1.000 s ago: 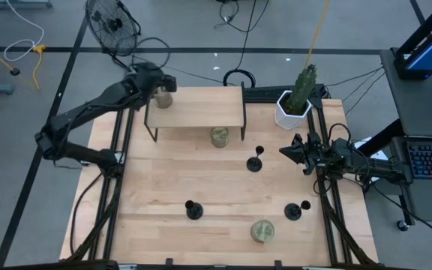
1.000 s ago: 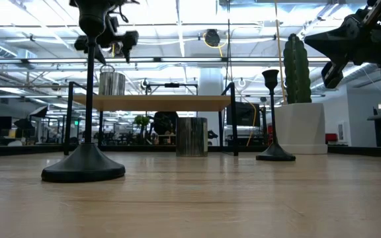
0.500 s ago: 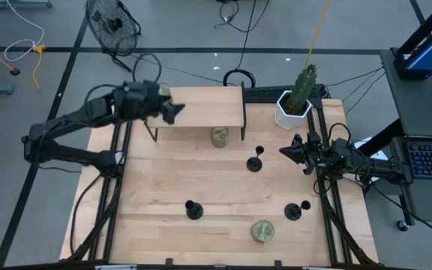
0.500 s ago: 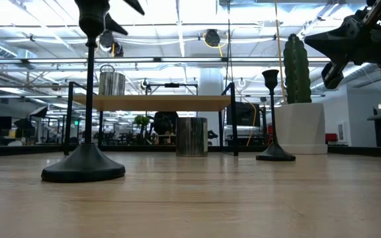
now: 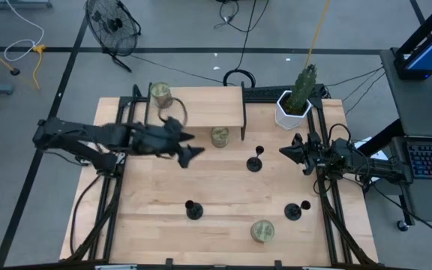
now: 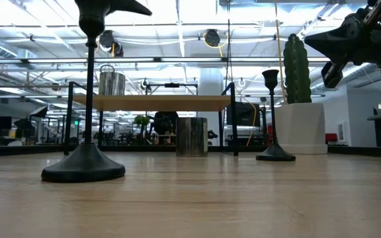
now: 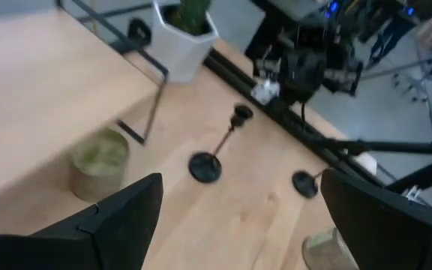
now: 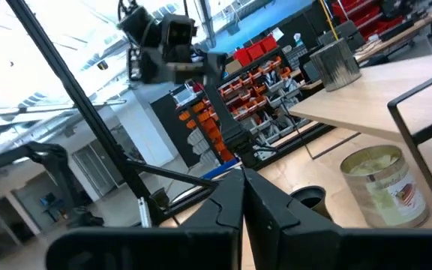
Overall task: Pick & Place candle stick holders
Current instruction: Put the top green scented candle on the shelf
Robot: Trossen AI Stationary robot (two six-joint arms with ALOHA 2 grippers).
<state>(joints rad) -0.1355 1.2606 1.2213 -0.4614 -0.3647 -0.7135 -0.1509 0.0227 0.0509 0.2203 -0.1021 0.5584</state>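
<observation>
Left gripper (image 5: 187,154): fingers apart, empty, above the counter (image 5: 156,225) beside the shelf (image 5: 201,111).
Right gripper (image 5: 285,151): fingers together, near the cactus pot (image 5: 291,111).
Candle stick holders (image 5: 254,162) (image 5: 193,209) (image 5: 293,210): three upright on the counter, in front of the shelf.

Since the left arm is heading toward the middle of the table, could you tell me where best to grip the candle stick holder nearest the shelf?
Probably the thin upright stem of the candle stick holder, with the open left gripper coming level from its left: the flat base offers no hold.
</observation>
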